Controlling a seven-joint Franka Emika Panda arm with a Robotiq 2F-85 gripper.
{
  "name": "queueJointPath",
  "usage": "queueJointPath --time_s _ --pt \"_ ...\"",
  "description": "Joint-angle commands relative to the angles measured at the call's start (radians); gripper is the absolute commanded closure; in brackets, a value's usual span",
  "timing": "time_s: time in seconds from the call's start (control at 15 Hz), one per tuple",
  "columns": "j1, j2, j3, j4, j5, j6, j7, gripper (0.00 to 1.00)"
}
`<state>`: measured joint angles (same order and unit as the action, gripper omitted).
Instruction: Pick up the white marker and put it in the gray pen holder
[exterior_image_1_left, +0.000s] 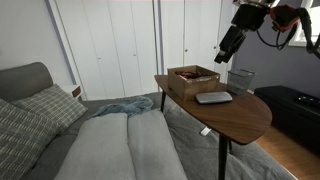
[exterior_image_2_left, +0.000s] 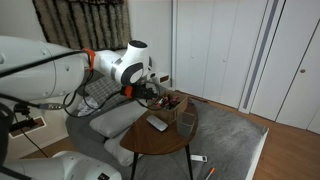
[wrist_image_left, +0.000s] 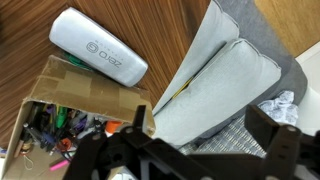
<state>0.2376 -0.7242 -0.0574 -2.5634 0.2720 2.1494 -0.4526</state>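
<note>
End effector (exterior_image_1_left: 229, 52) hung above the far end of the oval wooden surface (exterior_image_1_left: 235, 115), clear of everything on it. In the wrist view the end effector (wrist_image_left: 185, 152) fingers looked spread, nothing between them.

On the surface, in an exterior view:
- cardboard box (exterior_image_1_left: 193, 77) at the back, full of coloured clutter
- flat grey case (exterior_image_1_left: 213, 97) just in front of the box, apart from it
- gray pen holder (exterior_image_1_left: 240, 78), upright mesh cup, beside the box on the end effector's side

The wrist view showed the grey case (wrist_image_left: 98, 58) at top left, the open box (wrist_image_left: 80, 115) below it and sofa cushions (wrist_image_left: 225, 80) to the right. Neither marker nor holder was in that view.

White marker (exterior_image_1_left: 205, 131): a thin white stick lay on the grey rug (exterior_image_1_left: 185, 140) under the surface edge, near the leg. It also showed next to the leg in an exterior view (exterior_image_2_left: 198, 159). It was too small to confirm details, and sat well apart from the holder and the end effector.
</note>
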Motion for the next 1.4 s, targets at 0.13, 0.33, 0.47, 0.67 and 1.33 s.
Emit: queueJointPath --time_s 0.13,0.33,0.47,0.67,1.33 --pt "-0.013 0.011 -0.061 0.060 0.018 -0.022 0.013 0.00" --pt "-0.016 0.001 -0.051 0.038 0.001 -0.001 0.019 0.00" --pt "-0.017 0.001 -0.059 0.043 0.002 -0.003 0.017 0.00" --pt "-0.065 0.044 -0.070 0.077 -0.055 0.054 0.010 0.00" --pt "-0.205 0.391 -0.076 0.325 -0.174 0.098 0.142 0.00"
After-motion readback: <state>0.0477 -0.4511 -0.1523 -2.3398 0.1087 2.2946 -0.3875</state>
